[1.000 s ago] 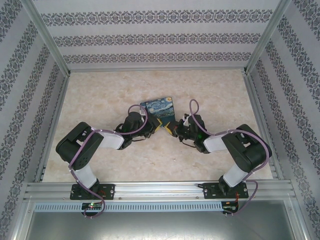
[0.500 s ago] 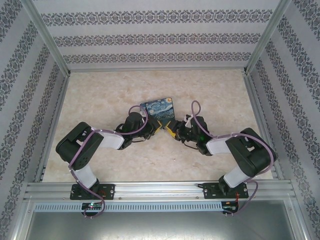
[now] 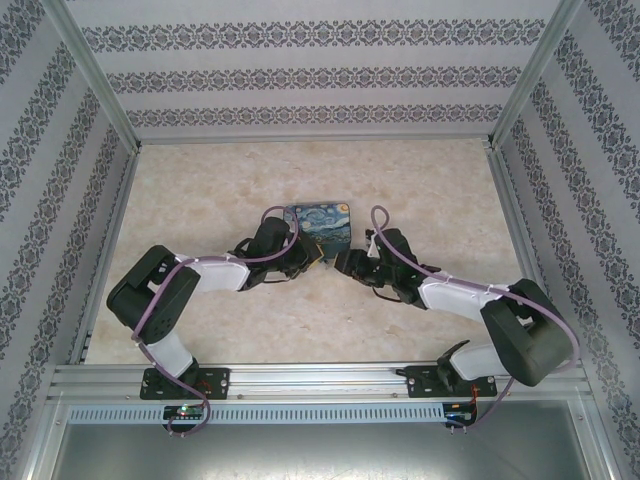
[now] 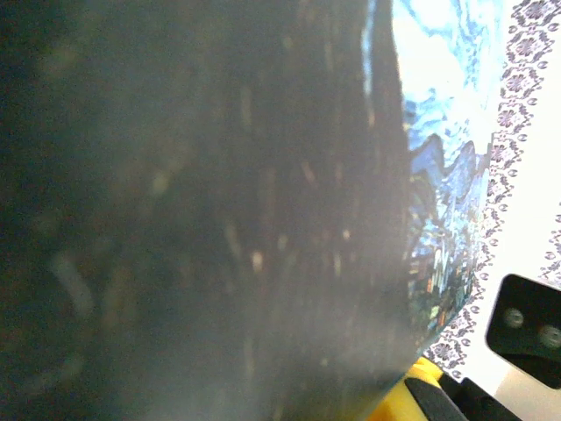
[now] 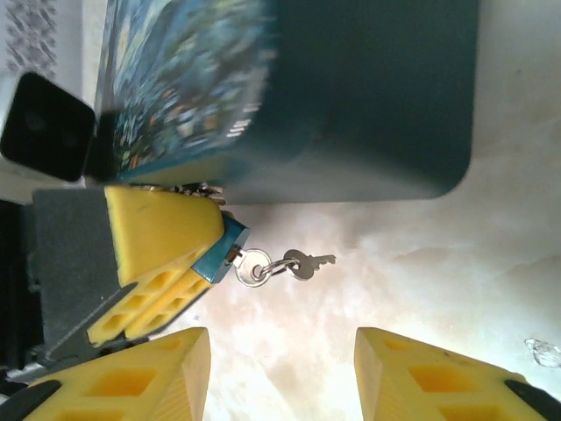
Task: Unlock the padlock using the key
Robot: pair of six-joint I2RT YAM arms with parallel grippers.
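The small blue padlock [image 5: 226, 248] is pinched at the tip of my left gripper [image 5: 203, 254], which is shut on it right beside the tin. A silvery key [image 5: 253, 267] with a round head sticks out of the padlock's end. A thin ring joins it to a second small key [image 5: 308, 263] that points right over the table. My right gripper [image 5: 280, 373] stands open just short of the keys, with nothing between its yellow fingers [image 5: 166, 377]. From above, the left gripper [image 3: 310, 262] and the right gripper [image 3: 340, 263] meet tip to tip below the tin.
The rectangular tin [image 3: 320, 224] with the starry-night lid lies just beyond both grippers, and its dark side [image 5: 368, 96] looms above the padlock. It also sits close up in the left wrist view [image 4: 447, 175]. Bare marble table [image 3: 200, 200] spreads all round, inside patterned walls.
My right gripper has opened and its arm has stretched out lower and further right. The left gripper has stayed shut at the tin's near corner.
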